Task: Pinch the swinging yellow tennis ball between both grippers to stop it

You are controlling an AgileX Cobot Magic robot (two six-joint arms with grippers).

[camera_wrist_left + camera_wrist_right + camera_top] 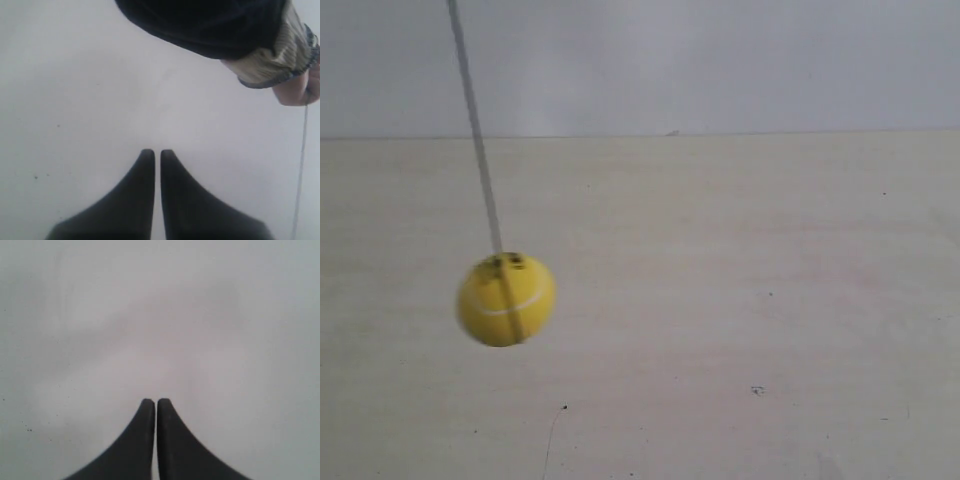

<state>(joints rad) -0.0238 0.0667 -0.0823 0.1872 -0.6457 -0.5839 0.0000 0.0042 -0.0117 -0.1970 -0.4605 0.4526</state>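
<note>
Evenly round, the yellow tennis ball (506, 300) hangs.

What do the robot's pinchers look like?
Both the left gripper and the right gripper have two smooth, matte black jaws. Each jaw is wide at the base and curves in to a small rounded tip. No cables, stickers or markings show on them.

Item count:
- one yellow ball (506, 299)
- one string (475, 130)
- one tabletop (740, 300)
- two robot hands, the left hand (157, 152) and the right hand (156, 401), each with two black jaws, four jaws in total
- one person's sleeved arm (215, 25), seen in the left wrist view
</note>
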